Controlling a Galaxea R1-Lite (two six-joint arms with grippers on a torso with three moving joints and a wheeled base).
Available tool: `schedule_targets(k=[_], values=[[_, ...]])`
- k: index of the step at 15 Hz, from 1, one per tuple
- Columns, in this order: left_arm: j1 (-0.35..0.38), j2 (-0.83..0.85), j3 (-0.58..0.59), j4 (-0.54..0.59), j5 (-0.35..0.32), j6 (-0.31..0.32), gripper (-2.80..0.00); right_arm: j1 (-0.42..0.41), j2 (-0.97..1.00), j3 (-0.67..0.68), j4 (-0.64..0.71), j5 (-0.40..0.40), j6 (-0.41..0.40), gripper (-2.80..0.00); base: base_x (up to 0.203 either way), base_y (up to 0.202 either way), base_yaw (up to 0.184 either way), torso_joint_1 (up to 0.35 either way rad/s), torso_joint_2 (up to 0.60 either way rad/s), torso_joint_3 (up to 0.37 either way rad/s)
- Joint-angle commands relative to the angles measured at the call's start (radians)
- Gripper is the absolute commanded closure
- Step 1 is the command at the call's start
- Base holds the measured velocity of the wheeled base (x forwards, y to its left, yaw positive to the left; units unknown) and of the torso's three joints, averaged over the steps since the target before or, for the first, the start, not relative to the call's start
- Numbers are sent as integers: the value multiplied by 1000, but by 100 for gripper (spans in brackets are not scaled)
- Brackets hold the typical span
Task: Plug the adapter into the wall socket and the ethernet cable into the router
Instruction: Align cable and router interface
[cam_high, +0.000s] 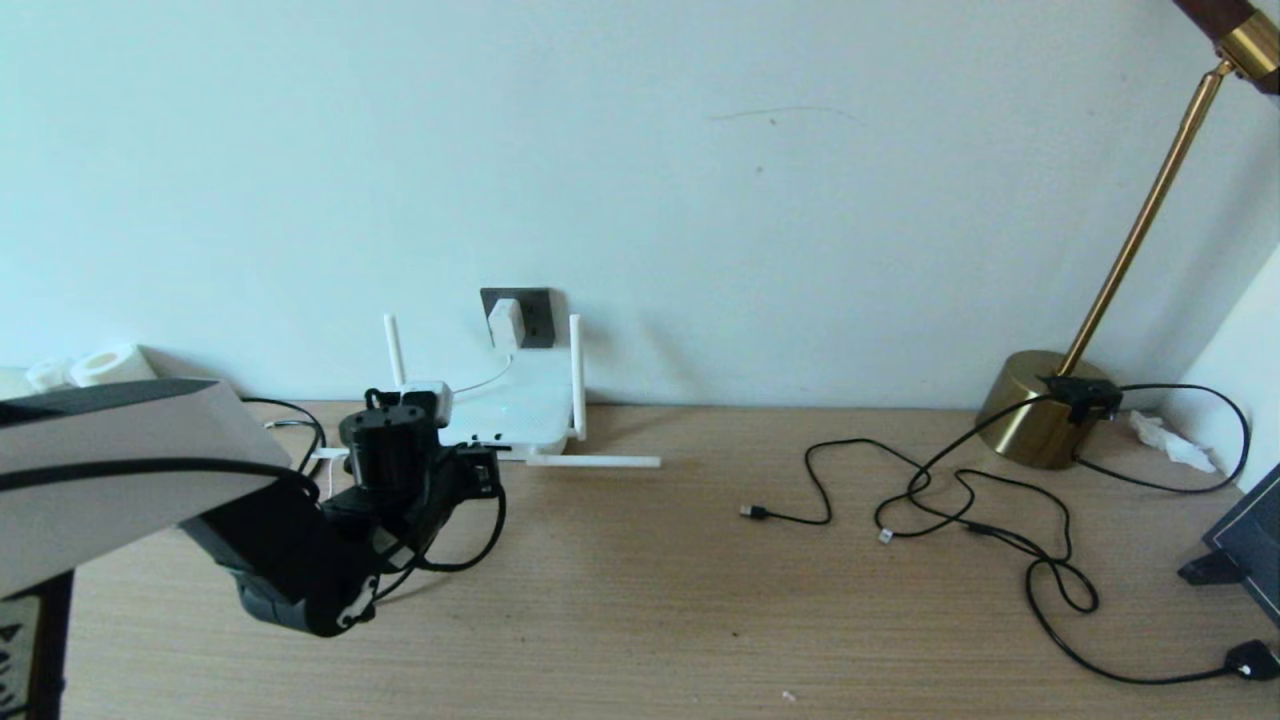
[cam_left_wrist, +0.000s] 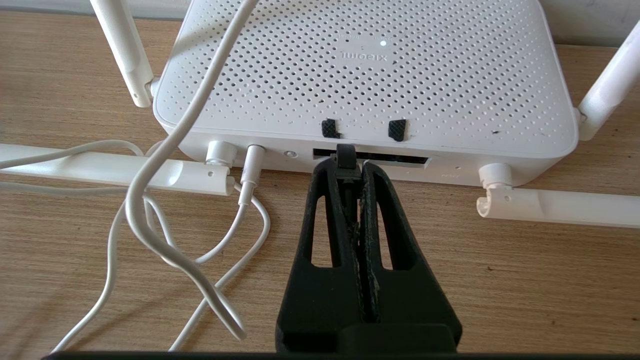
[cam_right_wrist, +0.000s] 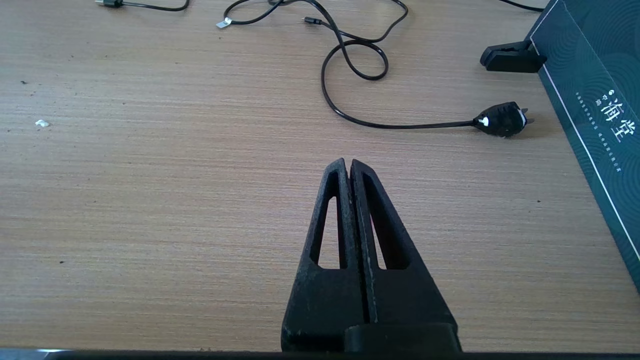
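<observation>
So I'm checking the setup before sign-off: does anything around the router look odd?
Yes. Two of the router's antennas lie flat on the desk while the other two stand upright. Its white cord is tangled in loops.

Head view: left gripper (cam_high: 487, 472) blocks the router (cam_high: 520, 410) front edge, so ports aren't visible there. Ethernet cable (cam_left_wrist: 345, 155) connector sits squeezed betw. the closed fingers in the left wrist view; how far it's into the port slot can't be told, and cable behind the fingers is hidden. Adapter (cam_high: 506, 323) covers part of the wall socket (cam_high: 535, 315); pin holes too small to make out. Lamp (cam_high: 1150, 230) head cut off at top edge. Dark box (cam_right_wrist: 595, 100) cut off by the frame edge in the right wrist view.
</observation>
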Motion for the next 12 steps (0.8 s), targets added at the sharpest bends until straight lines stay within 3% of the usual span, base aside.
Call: schedule_targets(k=[1,12], values=[[1,17,0,-13,1,0,0,0,1,0,2,0,0,0,0,0,0,0,0,0],[3,17,47,-15,1,-3,0,0,1,0,2,0,0,0,0,0,0,0,0,0]])
